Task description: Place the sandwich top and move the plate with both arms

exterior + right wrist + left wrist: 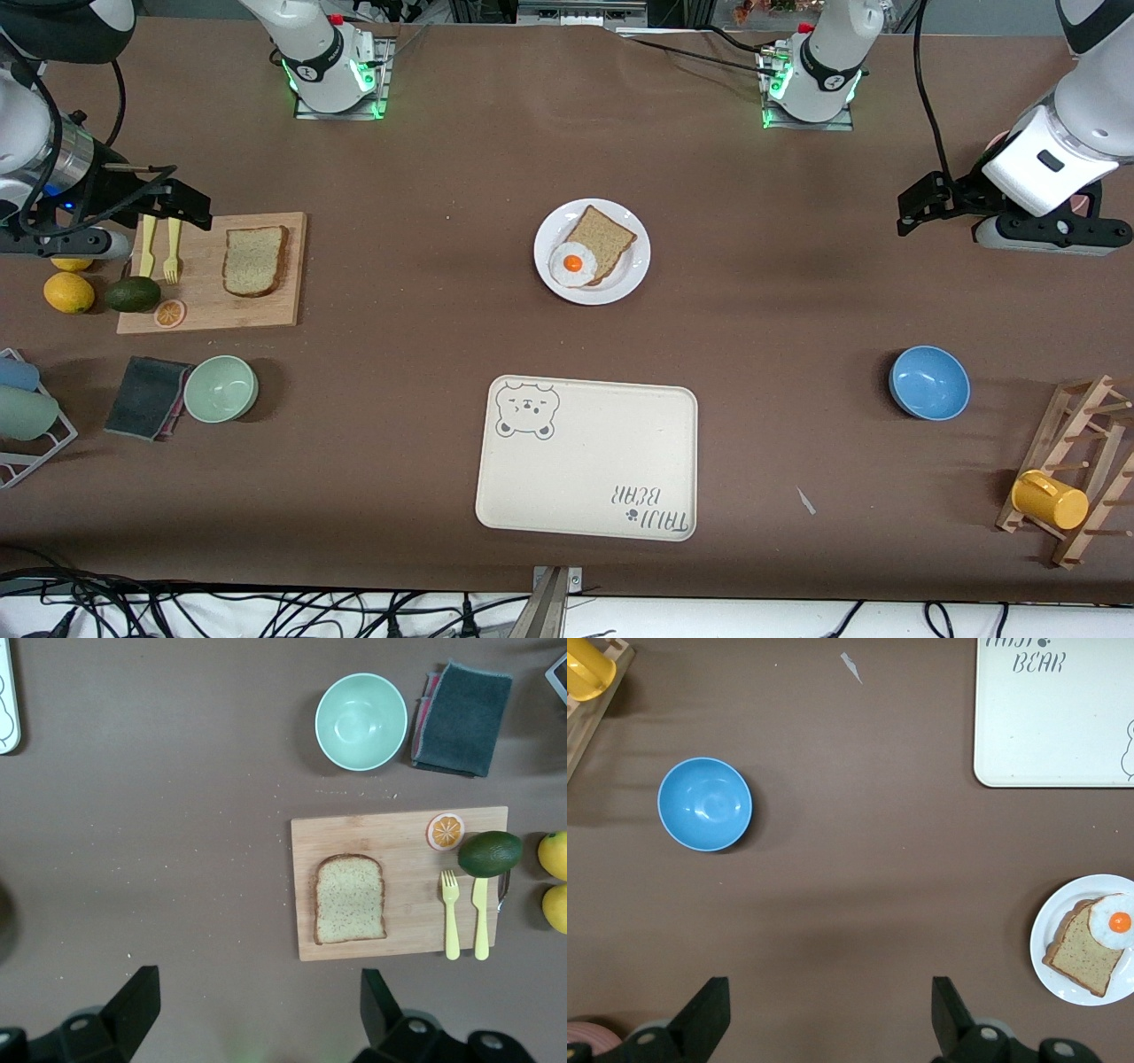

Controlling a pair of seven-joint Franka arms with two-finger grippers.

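Observation:
The sandwich top (255,260), a speckled brown bread slice, lies flat on a wooden cutting board (266,310) toward the right arm's end; it also shows in the right wrist view (351,912). The white plate (620,282) sits mid-table and holds the base slice (607,237) with a fried egg (572,263) on it; the plate also shows in the left wrist view (1054,970). My right gripper (186,206) is open and empty, up over the board's corner by the cutlery. My left gripper (921,202) is open and empty, up over the table at the left arm's end.
A cream bear tray (586,461) lies nearer the camera than the plate. A blue bowl (928,382) and a wooden rack with a yellow mug (1050,499) stand toward the left arm's end. A green bowl (221,388), dark cloth (146,397), avocado (134,293) and lemons (68,291) lie by the board.

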